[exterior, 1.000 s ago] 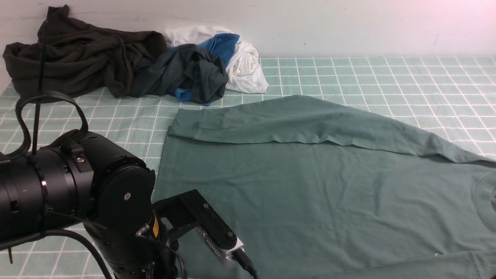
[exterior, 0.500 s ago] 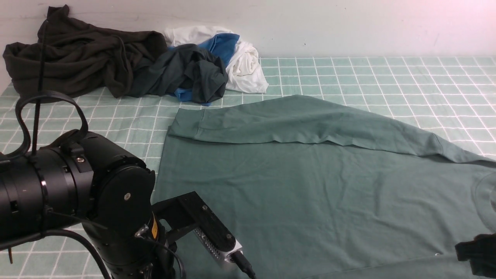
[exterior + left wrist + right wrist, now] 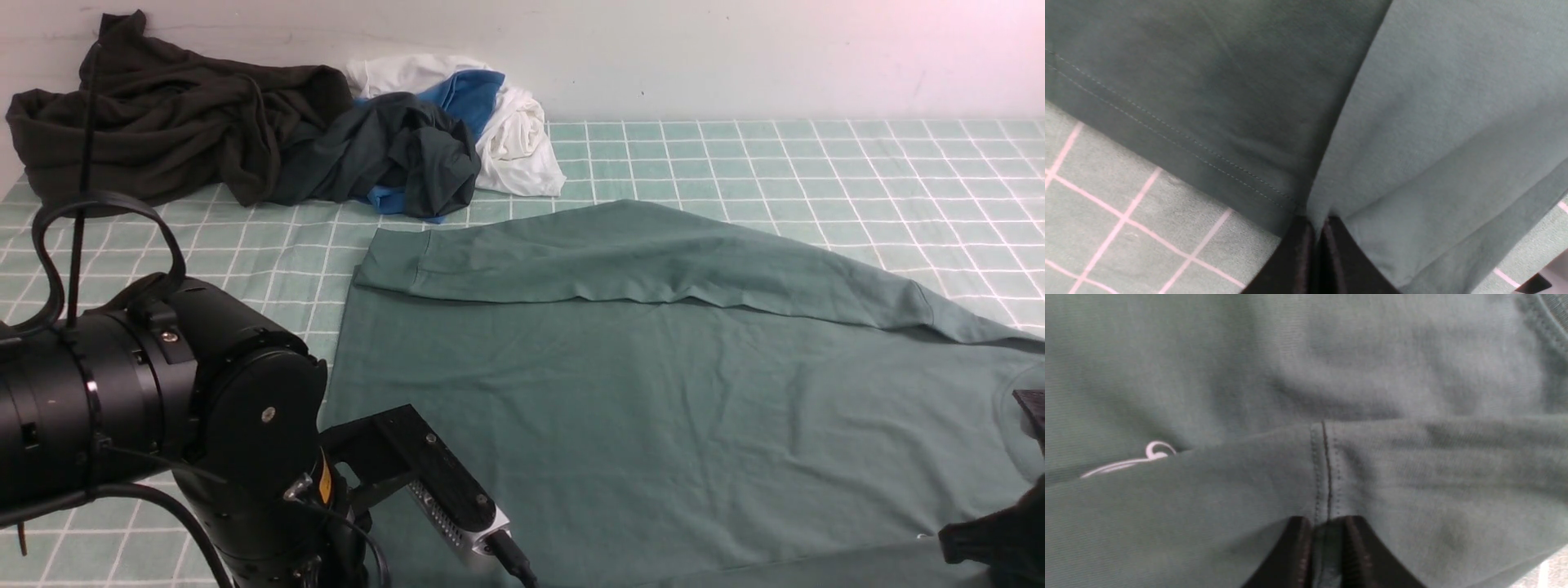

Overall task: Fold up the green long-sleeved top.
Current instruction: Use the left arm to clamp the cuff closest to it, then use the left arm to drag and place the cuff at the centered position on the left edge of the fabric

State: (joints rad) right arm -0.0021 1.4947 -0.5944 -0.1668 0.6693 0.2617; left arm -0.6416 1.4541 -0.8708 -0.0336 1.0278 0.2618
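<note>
Since a second ago the black right gripper (image 3: 988,541) has come into the front view's lower right corner; nothing else has shifted. In that view the large, plain sage-green knit long-sleeved top (image 3: 653,392) lies flat on the pale green checked tablecloth (image 3: 816,163). It spreads from that gripper across to the bulky black left arm (image 3: 204,408), and its far sleeve (image 3: 620,253) is already folded over the body. Left wrist view: the left gripper (image 3: 1318,253) is clamped tight on the top's corner. The stitched hem (image 3: 1167,134) runs off just ahead of the jaws, and cloth rises from them in a ridge. Right wrist view: the right gripper's jaws are nearly together with green cloth pinched between them, right at a stitched seam (image 3: 1326,469). The near-side fold seems to be the step in hand. Next, both grippers likely need to lift together and carry that edge away over the body, keeping it taut.
</note>
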